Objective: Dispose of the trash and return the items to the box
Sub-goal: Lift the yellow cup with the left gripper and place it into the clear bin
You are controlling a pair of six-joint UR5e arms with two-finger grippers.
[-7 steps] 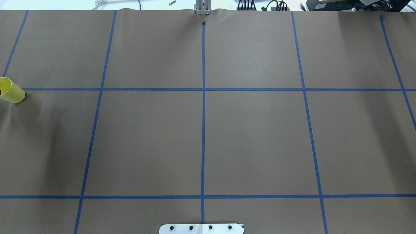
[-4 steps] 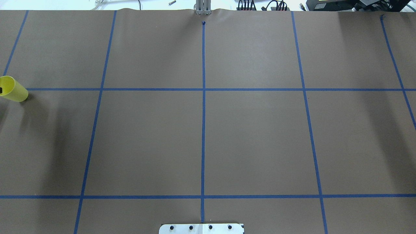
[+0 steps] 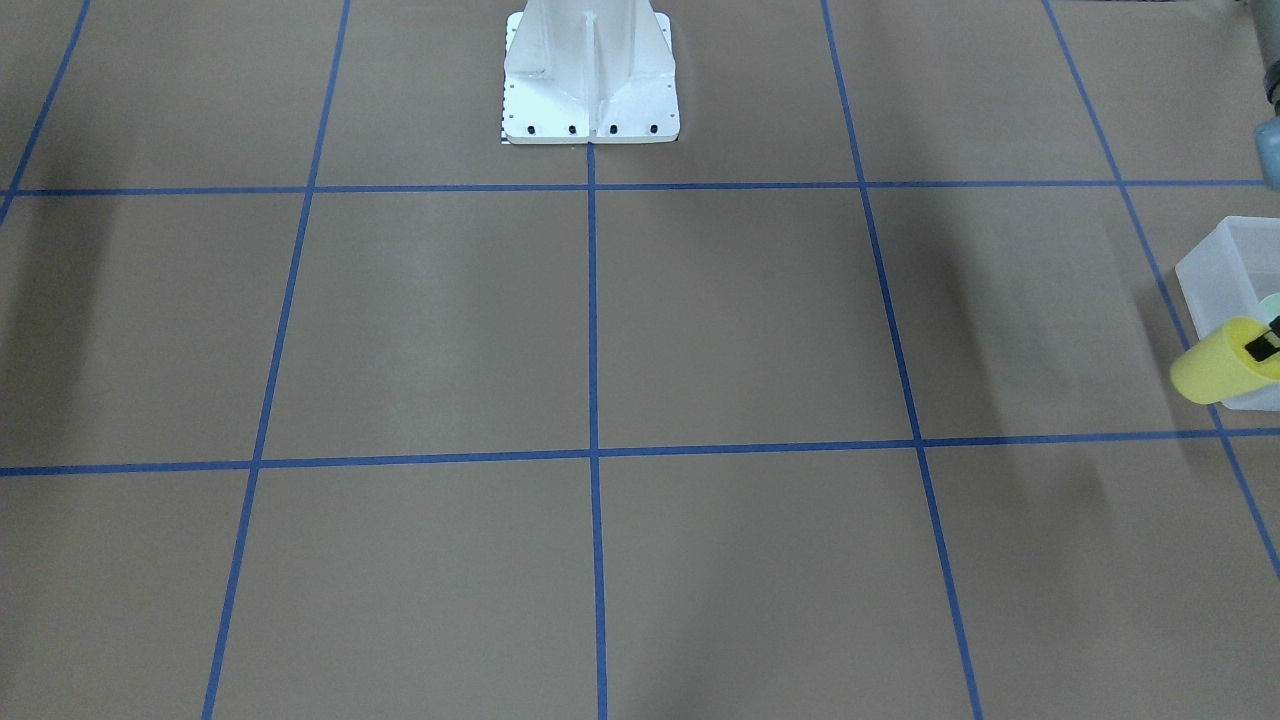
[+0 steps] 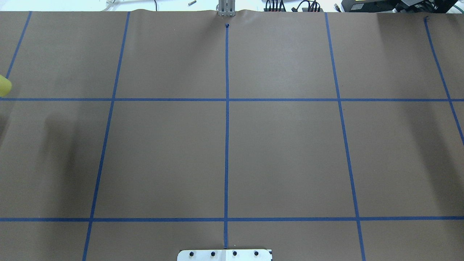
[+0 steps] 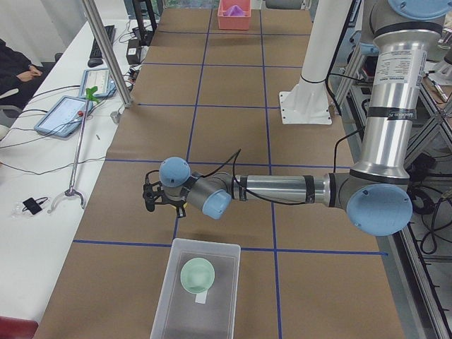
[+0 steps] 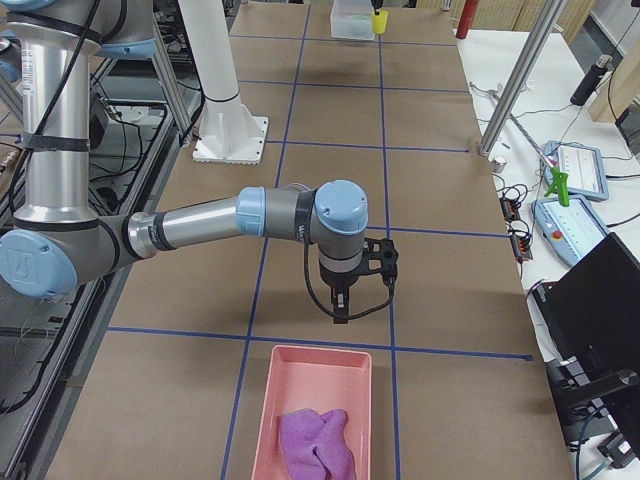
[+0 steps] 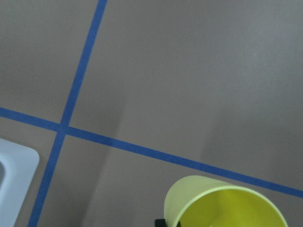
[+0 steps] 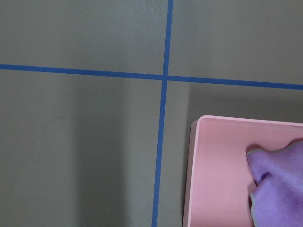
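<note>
My left gripper [image 3: 1262, 347] is shut on the rim of a yellow plastic cup [image 3: 1222, 362] and holds it tilted in the air, at the corner of the frosted-white box [image 3: 1218, 268]. The cup fills the lower edge of the left wrist view [image 7: 227, 205], with a corner of the box [image 7: 14, 172] at its lower left. A pale mint-green bowl [image 5: 197, 274] lies inside the box [image 5: 169, 296]. Only a sliver of the cup [image 4: 3, 86] shows in the overhead view. My right gripper [image 6: 340, 300] hangs over the table near a pink tray; I cannot tell whether it is open.
The pink tray [image 6: 300, 385] holds a purple cloth [image 6: 318, 440]; both show in the right wrist view, tray [image 8: 222, 170] and cloth [image 8: 279, 184]. The white robot base [image 3: 590, 80] stands at the table's robot side. A metal post [image 5: 106, 56] and a side desk flank the operators' side.
The yellow cup in my left gripper has moved left and a little farther from the robot, almost out of the overhead view.
</note>
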